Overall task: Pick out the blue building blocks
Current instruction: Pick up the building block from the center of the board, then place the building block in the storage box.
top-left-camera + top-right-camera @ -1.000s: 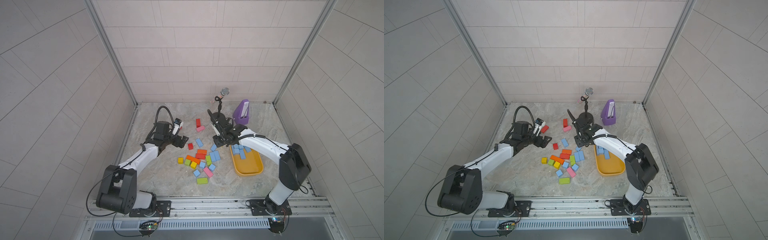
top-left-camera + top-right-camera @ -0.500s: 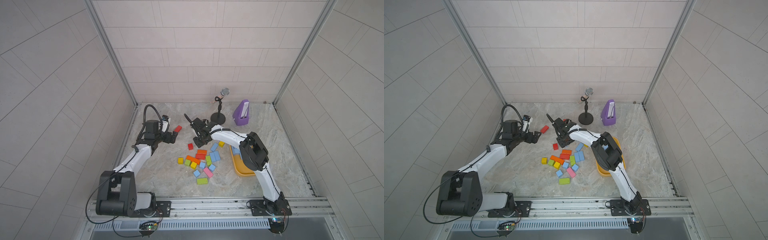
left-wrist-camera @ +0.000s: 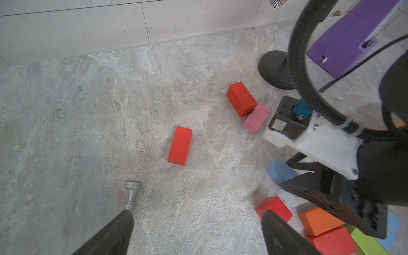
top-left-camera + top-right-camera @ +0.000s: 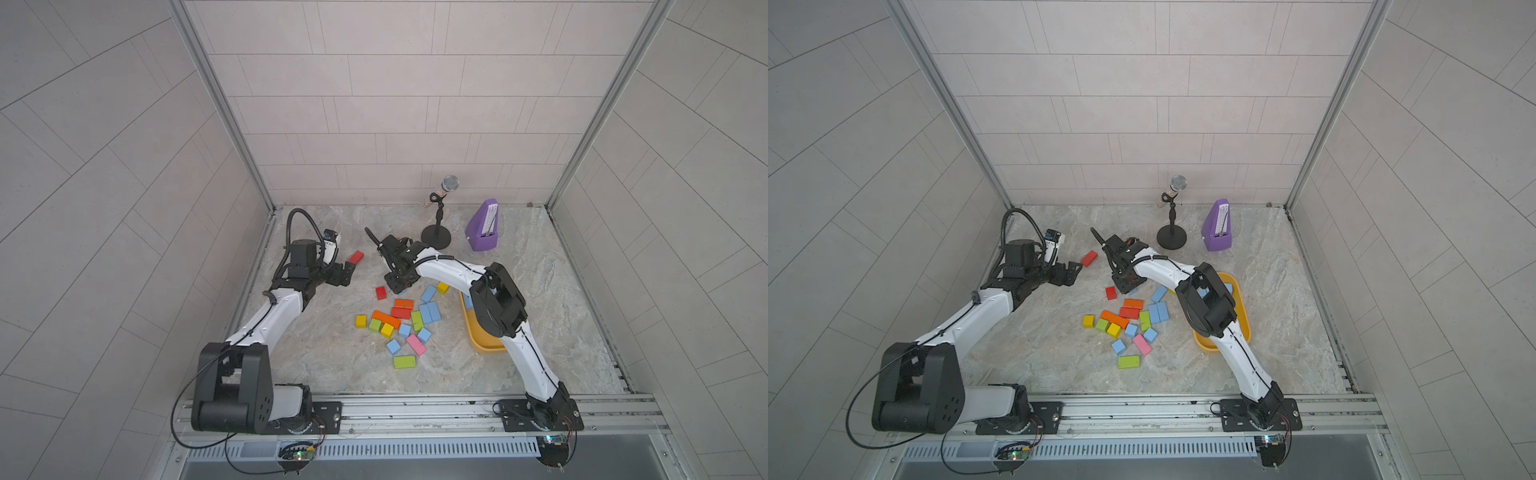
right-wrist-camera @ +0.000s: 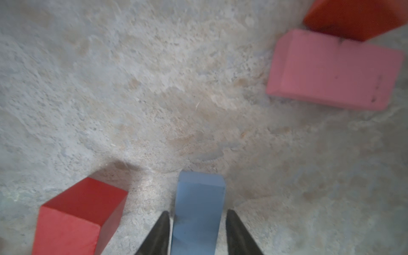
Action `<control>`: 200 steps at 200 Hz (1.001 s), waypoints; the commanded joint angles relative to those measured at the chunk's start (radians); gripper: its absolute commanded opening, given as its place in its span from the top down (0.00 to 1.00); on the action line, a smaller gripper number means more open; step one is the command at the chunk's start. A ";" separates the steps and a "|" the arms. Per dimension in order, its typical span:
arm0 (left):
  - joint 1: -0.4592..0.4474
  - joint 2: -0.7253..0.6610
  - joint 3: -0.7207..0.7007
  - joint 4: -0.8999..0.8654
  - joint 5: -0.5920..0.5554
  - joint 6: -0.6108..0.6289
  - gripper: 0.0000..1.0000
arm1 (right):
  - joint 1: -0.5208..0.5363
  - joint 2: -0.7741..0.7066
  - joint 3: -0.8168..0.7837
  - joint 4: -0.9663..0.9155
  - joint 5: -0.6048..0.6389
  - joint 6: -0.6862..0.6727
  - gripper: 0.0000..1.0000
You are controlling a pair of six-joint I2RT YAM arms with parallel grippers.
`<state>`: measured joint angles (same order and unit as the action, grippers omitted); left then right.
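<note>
Swung away from the yellow tray, my right gripper straddles a blue block on the table; clamped or not, I cannot tell. Left gripper: spread, empty. Several blue building blocks lie loose; a few are trayed. Both wrist views show this straddle.

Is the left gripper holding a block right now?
No: in the left wrist view the left gripper stands wide open and empty, and the red block ahead of it lies untouched.
</note>
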<state>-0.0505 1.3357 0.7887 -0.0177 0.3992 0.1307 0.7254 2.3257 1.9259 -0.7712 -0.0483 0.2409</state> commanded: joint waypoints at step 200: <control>-0.296 0.073 -0.014 0.018 0.216 0.112 0.08 | -0.444 -0.985 -0.984 0.055 0.038 0.041 0.81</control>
<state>-0.3393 1.4109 0.7643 0.0181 0.6098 0.2054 0.3641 1.3956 1.0180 -0.6922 -0.0338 0.2821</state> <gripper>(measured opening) 0.916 0.300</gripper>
